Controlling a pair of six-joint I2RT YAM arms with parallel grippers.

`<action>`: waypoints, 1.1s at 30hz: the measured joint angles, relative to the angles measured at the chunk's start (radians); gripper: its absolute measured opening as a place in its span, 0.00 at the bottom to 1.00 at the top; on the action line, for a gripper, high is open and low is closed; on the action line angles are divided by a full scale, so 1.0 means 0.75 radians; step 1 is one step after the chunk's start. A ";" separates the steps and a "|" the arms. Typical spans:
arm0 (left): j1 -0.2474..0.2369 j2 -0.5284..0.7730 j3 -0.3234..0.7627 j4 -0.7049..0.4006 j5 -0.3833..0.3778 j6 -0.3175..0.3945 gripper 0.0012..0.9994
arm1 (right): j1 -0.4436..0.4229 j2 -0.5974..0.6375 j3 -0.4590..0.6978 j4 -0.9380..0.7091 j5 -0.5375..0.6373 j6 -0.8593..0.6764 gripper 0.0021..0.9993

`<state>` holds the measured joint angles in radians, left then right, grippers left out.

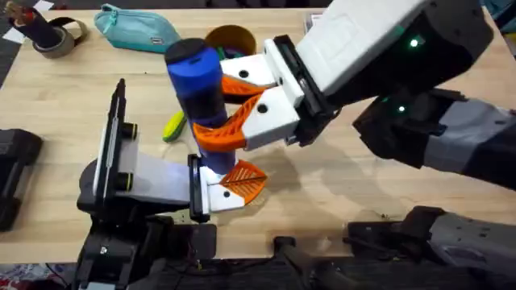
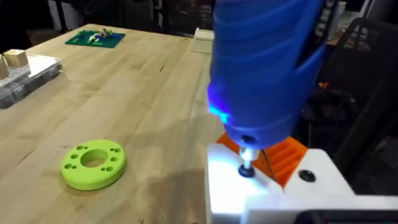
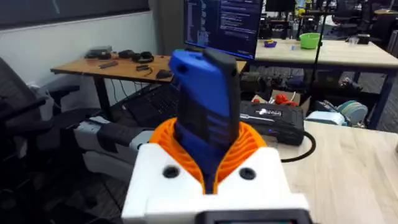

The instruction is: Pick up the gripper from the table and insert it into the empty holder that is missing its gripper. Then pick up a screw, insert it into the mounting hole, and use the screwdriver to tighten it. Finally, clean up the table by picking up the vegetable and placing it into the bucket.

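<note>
My right gripper is shut on the thick blue screwdriver, which stands upright with its orange ribbed pads wrapped around the body. The bit of the screwdriver rests on a small dark screw in a white gripper piece with an orange pad, mounted at the end of my left gripper. A second dark hole sits beside the screw. The vegetable, a yellow-green corn cob, lies on the table just left of the screwdriver. The brown-orange bucket stands behind it.
A teal pouch and a roll of grey tape lie at the back left. A lime-green disc with holes, a clear parts box and a green board rest on the tabletop. A black object sits at the left edge.
</note>
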<state>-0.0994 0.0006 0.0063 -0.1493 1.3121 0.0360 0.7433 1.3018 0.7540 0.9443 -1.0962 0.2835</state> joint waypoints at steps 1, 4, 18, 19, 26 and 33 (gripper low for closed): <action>0.000 0.000 0.000 0.000 0.000 0.000 0.01 | 0.000 0.000 0.000 0.000 0.000 0.000 0.04; 0.000 0.000 0.000 0.000 0.000 0.000 0.01 | 0.000 0.000 0.000 0.001 0.000 0.000 0.04; 0.000 0.000 0.000 -0.001 0.001 0.000 0.01 | 0.000 0.000 -0.015 0.002 0.009 -0.001 0.04; 0.000 0.000 0.000 -0.001 0.001 0.000 0.01 | 0.000 0.000 -0.015 0.002 0.010 0.000 0.04; 0.000 0.000 0.000 -0.001 0.001 0.000 0.01 | 0.000 0.000 -0.015 0.001 0.010 -0.001 0.04; 0.000 0.000 0.000 -0.001 0.001 0.000 0.01 | 0.000 0.000 -0.016 0.001 0.010 -0.001 0.04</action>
<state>-0.0994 0.0006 0.0063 -0.1497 1.3128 0.0361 0.7433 1.3018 0.7418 0.9451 -1.0889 0.2829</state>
